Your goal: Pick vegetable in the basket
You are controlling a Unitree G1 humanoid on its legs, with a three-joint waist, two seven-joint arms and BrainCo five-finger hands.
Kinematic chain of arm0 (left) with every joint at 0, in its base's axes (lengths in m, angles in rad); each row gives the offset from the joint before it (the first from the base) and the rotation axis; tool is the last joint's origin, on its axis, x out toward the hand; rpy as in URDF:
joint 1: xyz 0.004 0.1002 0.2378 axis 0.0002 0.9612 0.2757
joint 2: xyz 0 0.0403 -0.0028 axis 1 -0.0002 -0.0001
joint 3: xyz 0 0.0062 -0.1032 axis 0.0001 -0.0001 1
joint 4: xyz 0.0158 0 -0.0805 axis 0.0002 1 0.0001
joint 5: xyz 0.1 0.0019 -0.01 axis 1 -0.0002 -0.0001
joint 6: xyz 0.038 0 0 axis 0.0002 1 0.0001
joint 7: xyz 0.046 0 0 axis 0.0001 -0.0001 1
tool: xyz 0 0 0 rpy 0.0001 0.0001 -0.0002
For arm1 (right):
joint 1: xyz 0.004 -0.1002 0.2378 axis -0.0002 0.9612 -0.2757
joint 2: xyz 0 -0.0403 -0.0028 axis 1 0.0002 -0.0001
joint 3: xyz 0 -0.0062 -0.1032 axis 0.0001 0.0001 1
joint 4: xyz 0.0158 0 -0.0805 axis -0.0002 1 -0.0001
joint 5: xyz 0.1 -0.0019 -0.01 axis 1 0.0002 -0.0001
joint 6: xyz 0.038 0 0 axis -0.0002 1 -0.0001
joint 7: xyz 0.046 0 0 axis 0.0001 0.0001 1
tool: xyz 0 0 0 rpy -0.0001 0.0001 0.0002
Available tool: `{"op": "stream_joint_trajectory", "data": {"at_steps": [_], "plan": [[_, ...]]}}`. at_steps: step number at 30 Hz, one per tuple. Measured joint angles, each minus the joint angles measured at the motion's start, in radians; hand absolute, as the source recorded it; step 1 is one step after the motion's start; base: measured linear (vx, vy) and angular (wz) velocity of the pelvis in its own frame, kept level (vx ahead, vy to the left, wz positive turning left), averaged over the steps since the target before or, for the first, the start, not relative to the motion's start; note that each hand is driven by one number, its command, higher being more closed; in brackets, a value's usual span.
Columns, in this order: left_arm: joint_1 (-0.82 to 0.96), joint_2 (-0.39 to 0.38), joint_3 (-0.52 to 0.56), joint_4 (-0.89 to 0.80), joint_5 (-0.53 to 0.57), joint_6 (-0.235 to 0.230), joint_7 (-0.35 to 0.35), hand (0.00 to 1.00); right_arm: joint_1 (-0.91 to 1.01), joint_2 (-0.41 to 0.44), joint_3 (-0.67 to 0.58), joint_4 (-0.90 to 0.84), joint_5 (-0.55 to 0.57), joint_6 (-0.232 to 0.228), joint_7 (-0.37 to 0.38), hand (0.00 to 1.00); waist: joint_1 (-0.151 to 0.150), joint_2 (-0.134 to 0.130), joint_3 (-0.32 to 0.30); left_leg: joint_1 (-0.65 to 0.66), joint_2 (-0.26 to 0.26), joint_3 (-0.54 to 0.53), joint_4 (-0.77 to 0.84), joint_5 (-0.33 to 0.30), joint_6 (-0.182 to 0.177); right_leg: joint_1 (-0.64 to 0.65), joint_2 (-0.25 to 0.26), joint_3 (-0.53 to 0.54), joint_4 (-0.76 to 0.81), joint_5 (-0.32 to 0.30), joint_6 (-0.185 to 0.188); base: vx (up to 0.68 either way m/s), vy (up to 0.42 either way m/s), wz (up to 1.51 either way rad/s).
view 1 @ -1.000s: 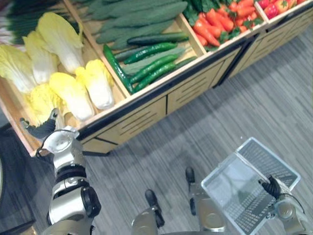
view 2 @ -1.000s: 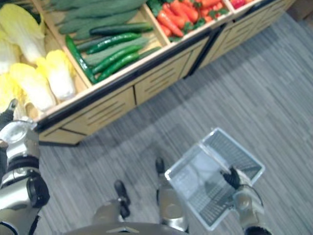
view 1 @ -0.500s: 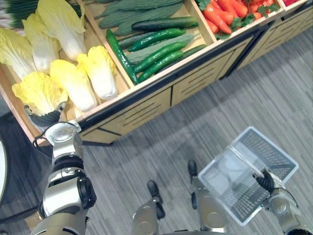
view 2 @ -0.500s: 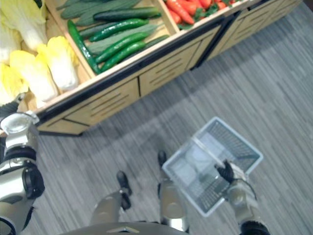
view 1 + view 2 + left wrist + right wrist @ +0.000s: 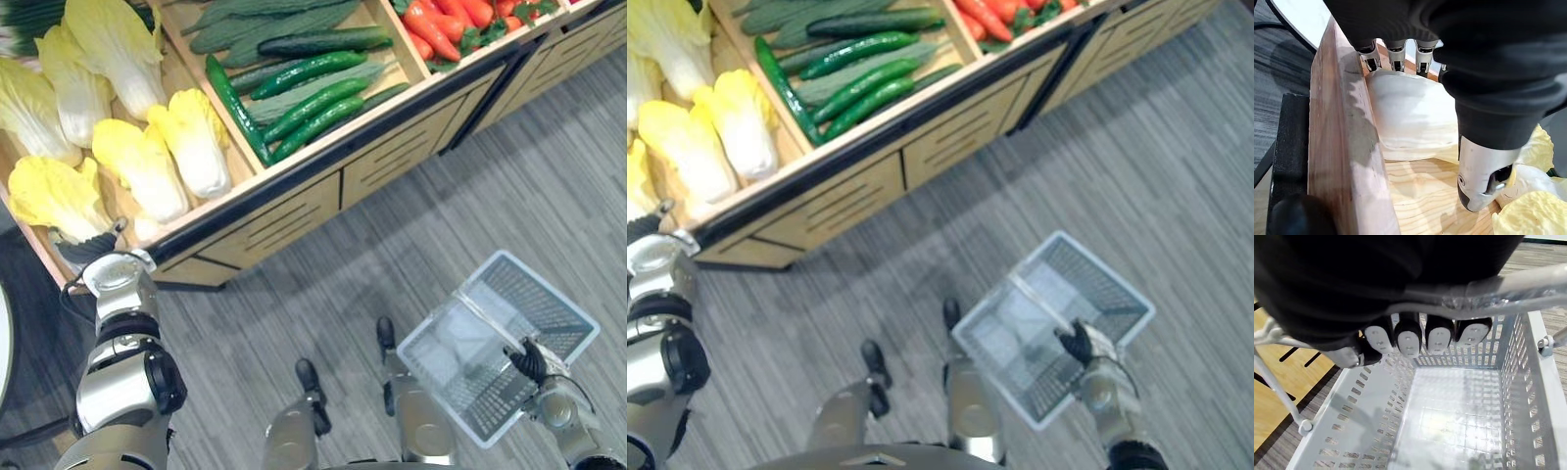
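While the right arm hangs low at the near right, its right hand [image 5: 532, 362] is clenched round the handle [image 5: 1508, 289] of the white mesh basket [image 5: 1112, 291]. Farther left, the left hand [image 5: 88, 251] reaches into the wooden bin's [image 5: 1337, 147] near corner, fingers [image 5: 1396, 54] straight over 1 pale cabbage [image 5: 1410, 112], grasping nothing. Cucumbers [image 5: 304, 108] lie beyond, to the right.

Bright, even light from above, we note. Glare whitens the bottom of the basket [image 5: 1459, 426] in the right wrist view; the nearest cabbage [image 5: 1410, 112] looks washed out. A jagged shadow lies on the wooden crate wall [image 5: 1349, 142], a faint one on the grey floor [image 5: 931, 279].
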Motion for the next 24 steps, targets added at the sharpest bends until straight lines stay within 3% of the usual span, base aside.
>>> {"op": "stream_joint_trajectory", "data": {"at_steps": [6, 24], "plan": [[-0.054, 0.001, 0.027, 0.020, 0.011, 0.009, -0.021, 0.00, 0.000, -0.001, 0.012, -0.016, 0.001, 0.001, 0.005, 1.00, 0.019, 0.000, 0.008, -0.021, 0.001, 0.005, 0.004, 0.000, 0.000, -0.022, 0.000, 0.008, -0.001, 0.009, 0.000, 0.00, -0.011, -0.02], [-0.141, 0.005, 0.051, 0.024, -0.017, 0.017, -0.024, 0.00, 0.000, -0.002, 0.037, -0.095, 0.003, 0.013, 0.026, 1.00, 0.036, 0.000, 0.009, -0.081, 0.009, -0.002, 0.009, 0.011, 0.007, -0.070, -0.003, -0.009, -0.001, 0.021, -0.003, 0.00, -0.009, 0.03]]}}
